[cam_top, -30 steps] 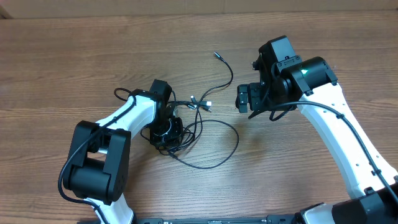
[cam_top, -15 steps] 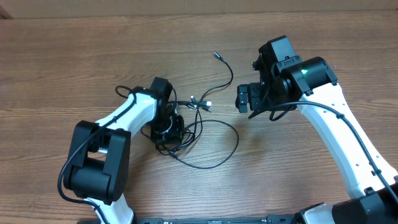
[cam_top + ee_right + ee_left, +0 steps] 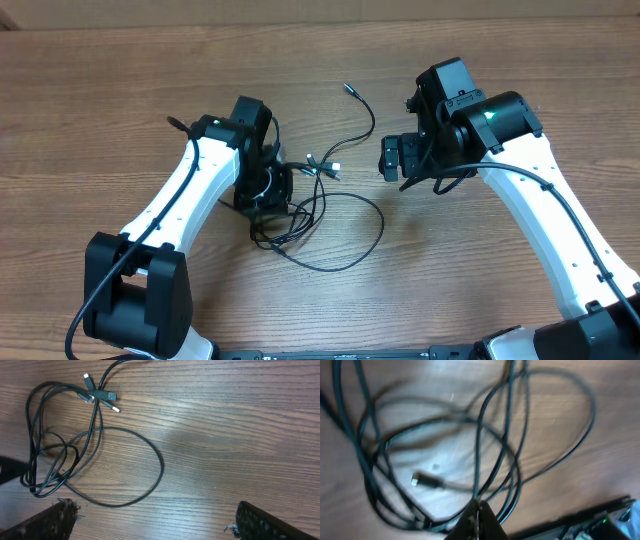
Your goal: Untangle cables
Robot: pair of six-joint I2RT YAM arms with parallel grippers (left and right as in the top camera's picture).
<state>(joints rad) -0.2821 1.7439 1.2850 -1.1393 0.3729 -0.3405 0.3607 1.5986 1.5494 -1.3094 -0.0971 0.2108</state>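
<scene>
Overhead, the cables (image 3: pixel 305 215) lie on the bench (image 3: pixel 520 60) just left of frame centre: a dense knot at the lower left, one wide loop swinging out to the right, a cluster of plugs (image 3: pixel 324 167) above the knot, and a single free end (image 3: pixel 347 88) trailing toward the upper middle. The left hand (image 3: pixel 265 195) sits directly over the knot, its fingers (image 3: pixel 477 517) pressed together on what appears to be one strand running straight up from the tips in the left wrist view. The right hand (image 3: pixel 392 160) hangs to the right of the plugs, spread wide and holding nothing, well clear of the loop. The step in hand seems to be drawing one strand out of the knot; little of the tangle is yet resolved. The next move probably calls for the left hand to open and grip the cables afresh, so that the left pull separates the cords rather than dragging the whole bundle.
</scene>
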